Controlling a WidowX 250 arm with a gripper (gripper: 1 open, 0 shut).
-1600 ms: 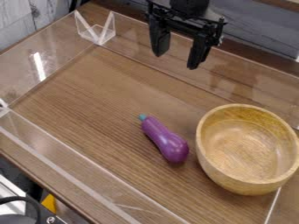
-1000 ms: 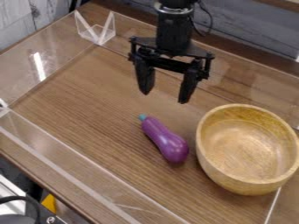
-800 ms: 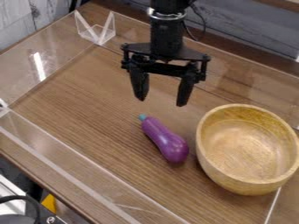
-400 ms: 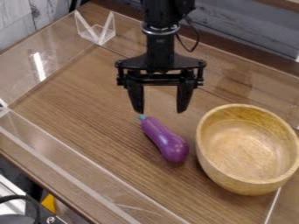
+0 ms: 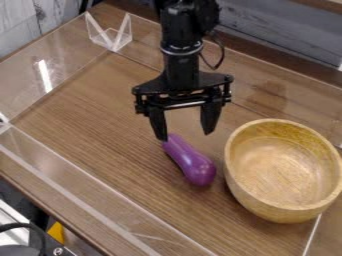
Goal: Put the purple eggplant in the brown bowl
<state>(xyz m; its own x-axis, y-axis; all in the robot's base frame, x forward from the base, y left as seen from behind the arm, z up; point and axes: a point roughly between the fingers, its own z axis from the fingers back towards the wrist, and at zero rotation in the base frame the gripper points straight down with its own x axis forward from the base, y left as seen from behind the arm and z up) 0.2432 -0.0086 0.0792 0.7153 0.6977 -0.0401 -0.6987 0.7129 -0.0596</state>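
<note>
The gripper (image 5: 182,126) hangs pointing straight down, its fingers (image 5: 159,125) spread wide and holding nothing, tips just above the stem end of the purple eggplant (image 5: 190,162). The eggplant lies flat on the wooden worktop (image 5: 94,120), angled toward the lower right, its bulbous end close beside the brown bowl (image 5: 285,168) but not touching its rim. The bowl sits near the right edge. Clear walls (image 5: 54,60) fence the worktop; left of the eggplant there is broad bare wood.
</note>
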